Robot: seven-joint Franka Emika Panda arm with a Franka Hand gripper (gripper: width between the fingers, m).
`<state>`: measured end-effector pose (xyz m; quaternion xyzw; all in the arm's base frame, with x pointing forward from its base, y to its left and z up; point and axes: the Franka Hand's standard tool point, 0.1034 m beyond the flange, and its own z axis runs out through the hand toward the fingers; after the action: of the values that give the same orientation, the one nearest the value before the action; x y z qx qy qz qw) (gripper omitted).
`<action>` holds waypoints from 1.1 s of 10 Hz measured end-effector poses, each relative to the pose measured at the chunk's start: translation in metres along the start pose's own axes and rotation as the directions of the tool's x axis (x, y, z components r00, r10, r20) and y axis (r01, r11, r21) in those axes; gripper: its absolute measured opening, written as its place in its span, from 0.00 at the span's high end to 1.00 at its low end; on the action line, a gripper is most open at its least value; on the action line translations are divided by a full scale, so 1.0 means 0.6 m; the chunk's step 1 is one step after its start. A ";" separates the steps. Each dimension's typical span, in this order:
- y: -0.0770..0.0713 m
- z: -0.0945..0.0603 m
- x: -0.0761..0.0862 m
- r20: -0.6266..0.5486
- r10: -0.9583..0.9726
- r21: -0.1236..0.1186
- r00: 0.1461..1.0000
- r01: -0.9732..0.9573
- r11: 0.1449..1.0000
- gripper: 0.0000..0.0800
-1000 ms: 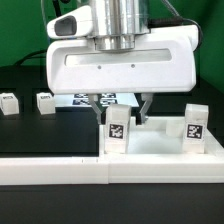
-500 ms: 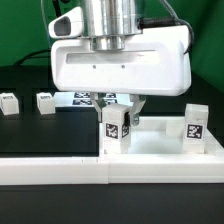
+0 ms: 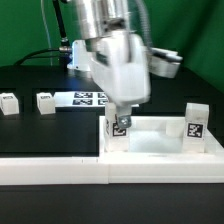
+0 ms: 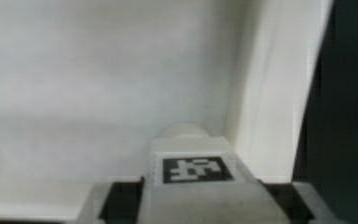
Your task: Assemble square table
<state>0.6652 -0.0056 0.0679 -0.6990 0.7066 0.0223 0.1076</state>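
Observation:
The white square table top (image 3: 160, 143) lies on the exterior view's right, with its raised rim up. One white tagged leg (image 3: 194, 123) stands upright in its right corner. Another leg (image 3: 118, 132) stands in its left corner, and my gripper (image 3: 119, 118) comes straight down on it, shut on the leg. In the wrist view this leg (image 4: 197, 165) fills the gap between my dark fingers (image 4: 126, 203), above the white top (image 4: 87, 90). Two loose legs (image 3: 10, 103) (image 3: 45, 100) lie on the black table at the left.
The marker board (image 3: 88, 97) lies behind the gripper on the black table. The long white L-shaped border rail (image 3: 90, 170) runs along the front edge, just before the table top. A green backdrop stands behind.
The hand has turned about its vertical axis while on the left corner leg, from broadside to nearly edge-on. The leg stays in its corner.

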 end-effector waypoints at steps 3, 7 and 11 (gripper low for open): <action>0.002 0.000 0.004 0.010 0.133 0.003 0.991 -0.133 0.991 0.63; 0.002 0.000 0.008 0.060 0.446 0.018 0.893 -0.448 0.894 0.63; 0.004 0.000 0.010 0.038 0.526 0.017 0.849 -0.527 0.850 0.59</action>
<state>0.6630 -0.0114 0.0668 -0.4767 0.8695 0.0526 0.1179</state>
